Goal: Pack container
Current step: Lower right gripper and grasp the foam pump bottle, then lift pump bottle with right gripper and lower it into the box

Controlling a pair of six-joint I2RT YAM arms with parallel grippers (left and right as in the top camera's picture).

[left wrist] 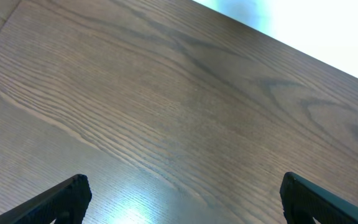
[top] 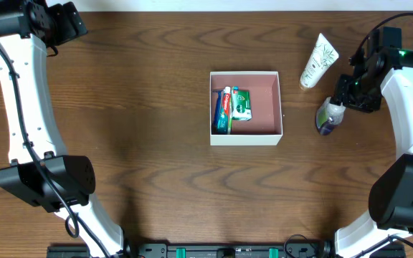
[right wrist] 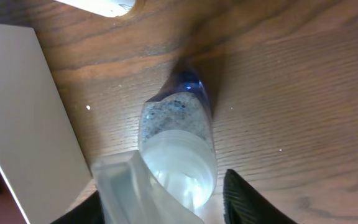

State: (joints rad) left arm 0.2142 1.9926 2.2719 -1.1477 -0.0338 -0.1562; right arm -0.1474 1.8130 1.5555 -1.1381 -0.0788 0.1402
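Note:
The container (top: 266,100), a square white-walled box with a pink floor, sits mid-table and holds a toothpaste tube (top: 225,109) and a green packet (top: 241,104). A small clear bottle with a blue end (top: 329,115) lies to its right. My right gripper (top: 343,97) is open, with its fingers on either side of that bottle's cap end. The right wrist view shows the gripper (right wrist: 163,190), the bottle (right wrist: 179,134) and the container's outer wall (right wrist: 23,112). My left gripper (top: 76,24) is open and empty at the far left corner, over bare wood in the left wrist view (left wrist: 185,185).
A white tube with a leaf print (top: 318,61) lies beyond the bottle, near the right arm; its end shows in the right wrist view (right wrist: 101,5). The table's far edge runs close to the left gripper (left wrist: 303,37).

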